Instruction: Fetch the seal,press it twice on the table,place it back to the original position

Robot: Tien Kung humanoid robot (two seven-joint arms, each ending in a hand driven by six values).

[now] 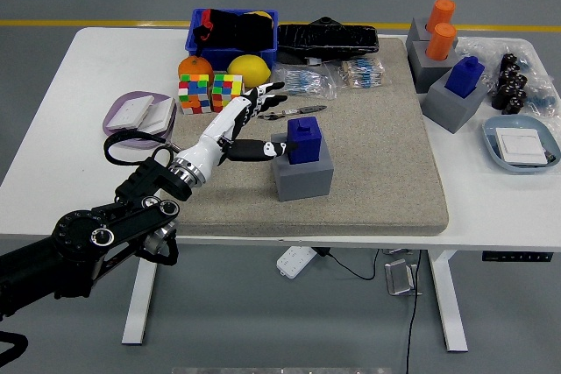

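Seal (pixel 304 140) sits blue in its grey holder (pixel 303 172). Left hand (pixel 241 125) reaches with fingers spread, empty; it should wrap the sides squarely, then lift straight up.

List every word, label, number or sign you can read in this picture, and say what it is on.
No text can be read anywhere.
Clear packets at the back of the mat: any print is too small and blurred.
Black tray: no legible label.
Blue stamp on the gray block beside the left robot hand: no visible marking.
Puzzle cubes: colored squares only.
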